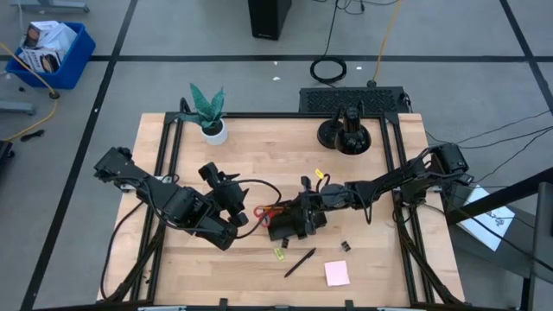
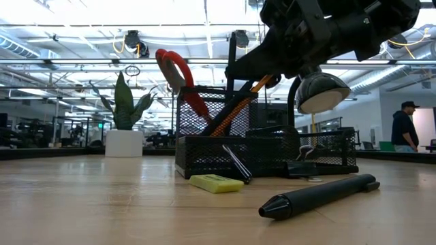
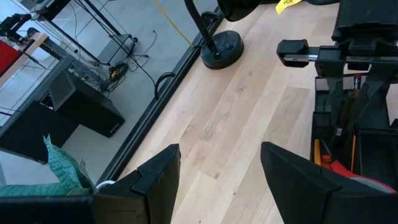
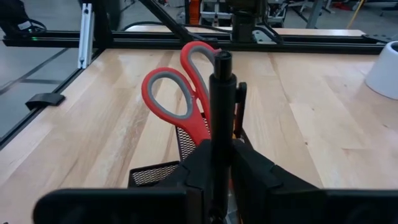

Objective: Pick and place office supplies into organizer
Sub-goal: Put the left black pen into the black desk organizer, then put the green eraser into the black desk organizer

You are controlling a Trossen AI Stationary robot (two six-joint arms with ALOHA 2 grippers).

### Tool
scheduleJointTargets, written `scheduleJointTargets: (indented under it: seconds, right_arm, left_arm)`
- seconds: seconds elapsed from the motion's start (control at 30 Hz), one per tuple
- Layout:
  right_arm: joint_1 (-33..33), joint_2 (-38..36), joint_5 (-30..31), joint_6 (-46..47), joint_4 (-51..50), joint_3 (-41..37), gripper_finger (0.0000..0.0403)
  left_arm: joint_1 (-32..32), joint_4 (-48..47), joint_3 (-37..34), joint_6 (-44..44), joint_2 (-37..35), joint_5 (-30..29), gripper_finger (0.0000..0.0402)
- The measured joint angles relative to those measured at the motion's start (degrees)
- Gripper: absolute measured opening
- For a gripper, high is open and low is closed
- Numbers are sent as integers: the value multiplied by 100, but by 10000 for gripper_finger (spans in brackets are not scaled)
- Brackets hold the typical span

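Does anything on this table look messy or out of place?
A few supplies lie loose on the wood outside the black mesh organizer: a black pen, a small yellow-green piece, tiny black clips and a pink sticky-note pad. Nothing looks spilled or damaged.

Your right gripper (image 4: 214, 180) low over table centre, arm stretched in from right edge, fingers pinched on slim black pen (image 4: 219, 118). Your left gripper (image 3: 217, 180) beside it, arm bent, jaws spread wide, empty.
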Motion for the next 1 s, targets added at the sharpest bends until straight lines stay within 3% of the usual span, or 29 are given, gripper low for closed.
scheduleJointTargets:
  seconds: [0.6,1.0]
  right_arm:
    - [1,0,-15,-14,22,2,65]
    - [1,-2,-4,-56,129,4,126]
  left_arm:
    - [-2,0,0,2,0,0,230]
    - [-2,0,0,2,0,0,230]
